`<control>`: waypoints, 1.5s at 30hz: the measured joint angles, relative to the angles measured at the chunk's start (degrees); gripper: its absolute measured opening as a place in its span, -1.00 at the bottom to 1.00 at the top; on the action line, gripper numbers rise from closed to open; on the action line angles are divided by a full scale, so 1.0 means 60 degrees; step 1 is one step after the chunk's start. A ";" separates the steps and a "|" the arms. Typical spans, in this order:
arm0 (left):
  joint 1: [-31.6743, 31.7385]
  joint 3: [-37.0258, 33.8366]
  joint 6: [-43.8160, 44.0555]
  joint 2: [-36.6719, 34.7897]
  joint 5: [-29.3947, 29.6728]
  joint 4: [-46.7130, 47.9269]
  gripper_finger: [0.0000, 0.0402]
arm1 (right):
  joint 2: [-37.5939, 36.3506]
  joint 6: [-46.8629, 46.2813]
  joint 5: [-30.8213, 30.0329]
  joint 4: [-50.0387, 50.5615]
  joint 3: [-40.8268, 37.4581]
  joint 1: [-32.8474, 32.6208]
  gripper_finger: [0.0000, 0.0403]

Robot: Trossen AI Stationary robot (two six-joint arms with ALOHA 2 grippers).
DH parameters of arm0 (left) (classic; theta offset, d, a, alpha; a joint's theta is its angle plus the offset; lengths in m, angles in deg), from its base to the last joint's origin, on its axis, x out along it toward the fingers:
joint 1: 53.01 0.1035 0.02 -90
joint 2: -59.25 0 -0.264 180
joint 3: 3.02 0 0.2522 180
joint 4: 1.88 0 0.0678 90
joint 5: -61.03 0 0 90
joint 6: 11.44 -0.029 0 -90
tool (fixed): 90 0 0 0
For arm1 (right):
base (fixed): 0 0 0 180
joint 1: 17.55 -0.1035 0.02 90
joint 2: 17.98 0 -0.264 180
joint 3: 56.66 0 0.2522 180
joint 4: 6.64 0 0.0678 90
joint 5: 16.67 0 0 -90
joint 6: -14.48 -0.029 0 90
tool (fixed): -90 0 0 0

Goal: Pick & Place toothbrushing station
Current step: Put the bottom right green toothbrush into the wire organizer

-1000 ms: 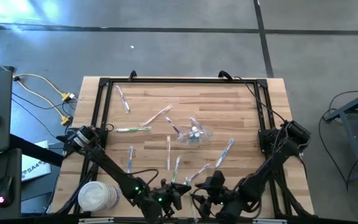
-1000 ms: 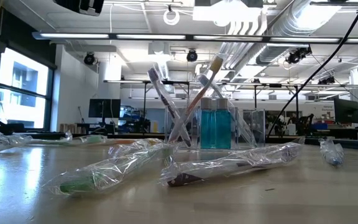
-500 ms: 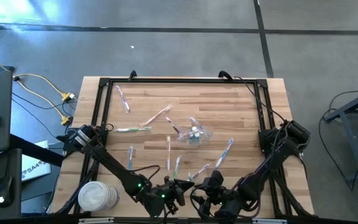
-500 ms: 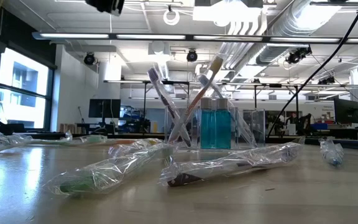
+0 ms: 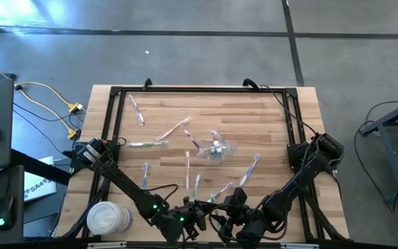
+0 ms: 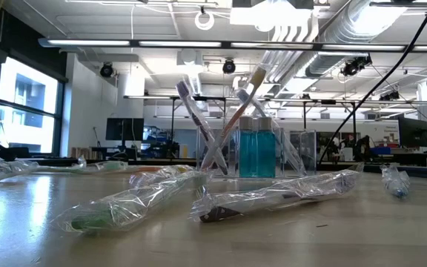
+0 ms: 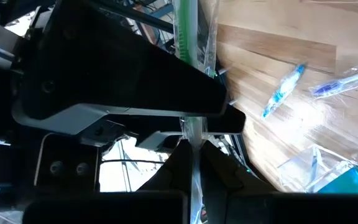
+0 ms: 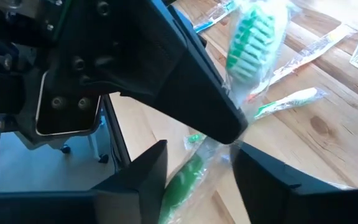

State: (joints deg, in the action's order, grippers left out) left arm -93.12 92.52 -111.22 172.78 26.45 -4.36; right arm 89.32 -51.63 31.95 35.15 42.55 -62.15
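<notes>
We have a wrapped green toothbrush (image 7: 186, 37) pinched by its wrapper in our left hand (image 7: 193, 163), which is shut tight at the near edge of the counter (image 5: 268, 114). Our right hand (image 8: 194, 163) sits just beside it with its jaws partly apart around the same brush; whether it grips yet we cannot tell. We judge this a hand-over or unwrapping step. Next, one hand must hold firm before the other pulls. The container (image 5: 216, 150) stands well ahead of both hands.
</notes>
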 joint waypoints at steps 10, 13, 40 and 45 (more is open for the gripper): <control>-0.0025 0.0000 0.0156 0.0000 0.0047 0.0083 -0.97 | 0.0000 0.0196 -0.0011 0.0080 0.0004 -0.0122 -0.85; -0.0036 0.0000 0.0436 0.0000 -0.0102 0.0089 -0.90 | 0.0000 0.0360 -0.0057 0.0190 0.0004 -0.0131 -0.89; -0.0389 0.0007 0.3726 0.0000 -0.0848 -0.1180 -0.71 | 0.0000 0.0712 -0.0119 0.0335 0.0004 -0.0127 -0.89; -0.0460 0.0007 0.4248 0.0000 -0.0455 -0.1516 -0.71 | -0.0013 0.0768 -0.0195 0.0610 0.0004 -0.0131 -0.89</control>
State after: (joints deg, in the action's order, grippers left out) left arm -95.88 92.56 -85.73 172.78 23.71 -13.46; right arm 89.24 -47.03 30.78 38.81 42.57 -62.94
